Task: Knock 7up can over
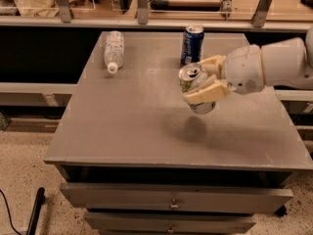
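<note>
The 7up can (191, 77), silvery with a green band and silver top, is held off the grey table (127, 126) in my gripper (201, 83). The can is tilted, its top leaning left and toward the camera. Its shadow lies on the table below it. The cream fingers (208, 95) are shut on the can's sides, one behind it and one in front. The white arm reaches in from the right edge.
A dark blue can (192, 44) stands upright just behind the gripper. A clear plastic bottle (114, 50) lies on its side at the table's back left. Drawers (171, 199) sit under the tabletop. A railing runs behind the table.
</note>
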Available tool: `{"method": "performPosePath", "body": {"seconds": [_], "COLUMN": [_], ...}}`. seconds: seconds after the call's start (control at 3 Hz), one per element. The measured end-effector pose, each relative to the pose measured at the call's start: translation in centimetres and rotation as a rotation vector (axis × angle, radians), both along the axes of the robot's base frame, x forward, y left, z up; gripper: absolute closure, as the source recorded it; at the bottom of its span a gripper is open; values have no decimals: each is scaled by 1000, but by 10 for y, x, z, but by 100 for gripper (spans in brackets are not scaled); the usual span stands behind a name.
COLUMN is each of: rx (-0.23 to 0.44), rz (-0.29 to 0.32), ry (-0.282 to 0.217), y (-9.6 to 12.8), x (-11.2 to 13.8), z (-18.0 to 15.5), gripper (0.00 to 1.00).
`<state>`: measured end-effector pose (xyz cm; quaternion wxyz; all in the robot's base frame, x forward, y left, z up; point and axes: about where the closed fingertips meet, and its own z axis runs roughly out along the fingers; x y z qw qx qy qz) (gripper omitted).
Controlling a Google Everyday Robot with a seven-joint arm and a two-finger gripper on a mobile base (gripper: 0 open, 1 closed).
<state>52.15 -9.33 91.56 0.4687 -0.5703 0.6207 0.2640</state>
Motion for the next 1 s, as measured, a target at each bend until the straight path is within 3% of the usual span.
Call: {"method": "performPosePath", "body": {"seconds": [0.33,0.67,1.0], "rx": [-251,-451,-649], "rz": [6,69,173], "ry": [5,-8,-17], "y": [22,60,96], "x": [-7,-15,-21], "z": [19,20,-5], "gripper": [100,100,100]}}
